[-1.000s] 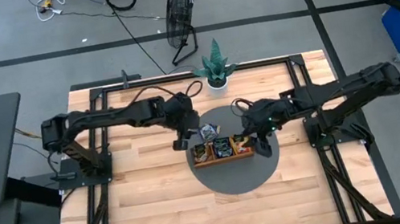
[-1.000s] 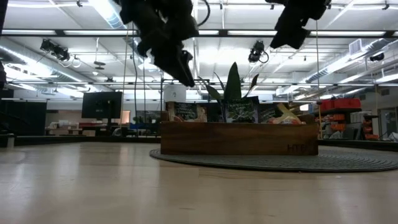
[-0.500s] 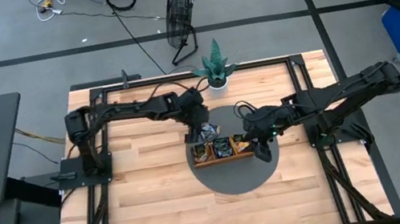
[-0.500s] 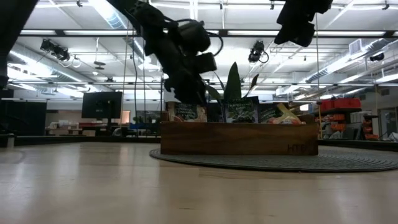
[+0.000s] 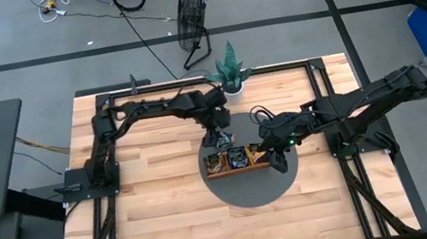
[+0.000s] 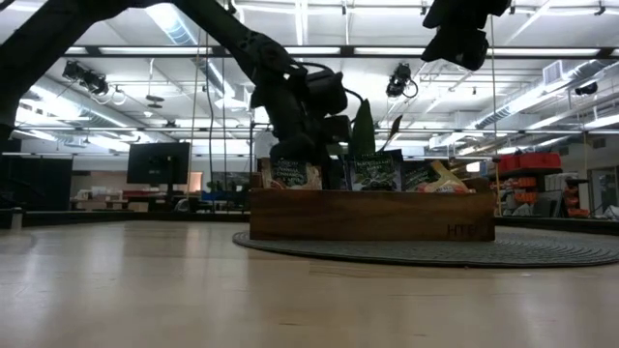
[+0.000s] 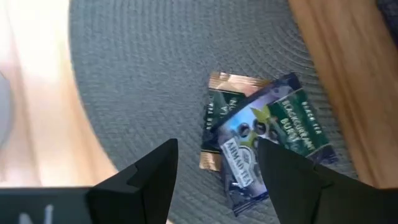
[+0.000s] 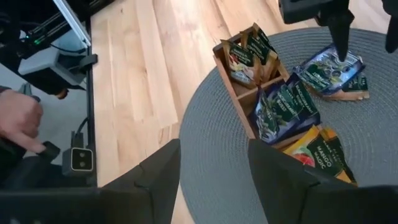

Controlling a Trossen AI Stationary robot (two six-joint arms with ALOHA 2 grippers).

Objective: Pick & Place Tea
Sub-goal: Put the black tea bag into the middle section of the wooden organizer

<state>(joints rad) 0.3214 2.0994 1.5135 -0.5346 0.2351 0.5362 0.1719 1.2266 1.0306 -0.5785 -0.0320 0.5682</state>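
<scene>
Tea sachets, dark-blue (image 7: pixel 267 146) overlapping brown-edged one (image 7: pixel 219 118), lying frame centre on grey round mat (image 7: pixel 143 74); left gripper (image 7: pixel 217 163) poised open above, evidently for pickup; right gripper (image 8: pixel 211 163) open, waiting.

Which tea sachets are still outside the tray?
The two overlapping on the mat beside the tray: a blue sachet lying across a brown-edged sachet, under the left gripper. The rest stand in compartments.
</scene>
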